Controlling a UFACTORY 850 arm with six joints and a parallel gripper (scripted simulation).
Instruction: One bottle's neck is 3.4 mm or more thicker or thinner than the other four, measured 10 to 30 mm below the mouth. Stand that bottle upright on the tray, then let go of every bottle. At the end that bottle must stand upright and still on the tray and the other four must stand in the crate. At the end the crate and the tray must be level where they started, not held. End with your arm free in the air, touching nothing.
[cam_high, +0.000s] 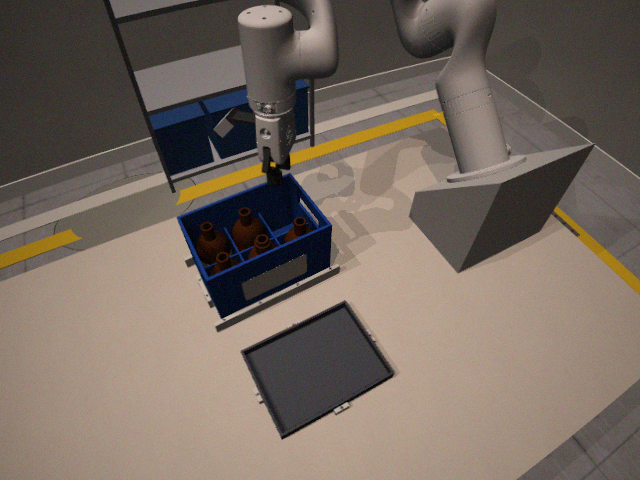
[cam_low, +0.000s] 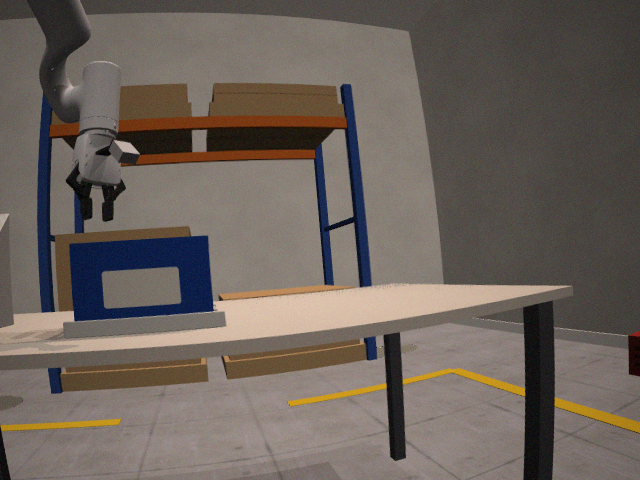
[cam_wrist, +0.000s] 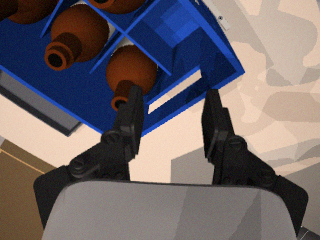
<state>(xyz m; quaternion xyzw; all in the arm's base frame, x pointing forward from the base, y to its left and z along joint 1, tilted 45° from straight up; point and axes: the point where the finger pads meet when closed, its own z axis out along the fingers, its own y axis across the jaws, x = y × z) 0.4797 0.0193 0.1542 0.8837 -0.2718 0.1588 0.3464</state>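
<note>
The blue crate (cam_high: 319, 248) (cam_low: 87, 258) (cam_wrist: 40, 82) stands level with several brown bottles upright in its compartments. Two of them are the back-left bottle (cam_high: 211, 246) and the back-middle bottle (cam_high: 246, 232). In front are the left bottle (cam_high: 222, 261), the middle bottle (cam_high: 261, 248) and the right bottle (cam_high: 298, 231) (cam_wrist: 131, 70). The back-right compartment holds no bottle. The dark tray (cam_high: 315, 366) (cam_wrist: 37, 102) lies flat and bare. My gripper (cam_high: 274, 180) (cam_low: 97, 212) (cam_wrist: 173, 102) hangs above the crate's back right, fingers apart and nothing between them. Neck differences cannot be judged.
Light rails (cam_high: 279, 299) (cam_low: 144, 325) edge the crate's base, and small light clips (cam_high: 341, 408) sit by the tray. The arm's grey wedge-shaped base (cam_high: 460, 222) stands right of the crate. A rack with blue bins (cam_high: 183, 139) is behind the table.
</note>
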